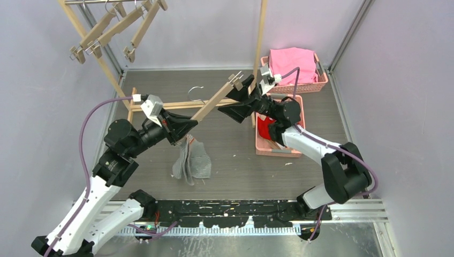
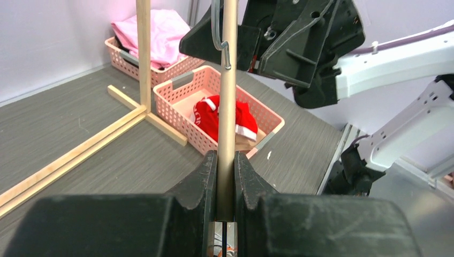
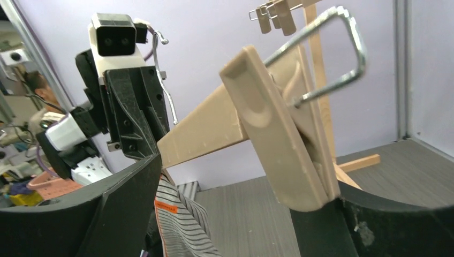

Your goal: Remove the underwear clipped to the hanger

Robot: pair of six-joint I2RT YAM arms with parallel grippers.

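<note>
Grey wood-grain counter (image 1: pixel 235 155), lilac walls (image 1: pixel 32 80). Left fingers (image 1: pixel 184 126) clenched on the hanger (image 1: pixel 211 104) bar. Right fingers (image 1: pixel 239 95) released, spread either side of its far clip (image 3: pixel 278 139). Striped underwear (image 1: pixel 195 160) hangs from the hanger's near end, mid-counter. Red underwear (image 1: pixel 265 127) lies in the near basket (image 1: pixel 278 151), right. Pink cloth (image 1: pixel 292 63) in the far one.

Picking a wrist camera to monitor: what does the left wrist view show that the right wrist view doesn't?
Left wrist only: the red underwear in the pink basket, the pink cloth behind. Right wrist only: the striped underwear hanging below the hanger, and the clip inside the open right gripper. Both: the hanger in the shut left gripper.
</note>
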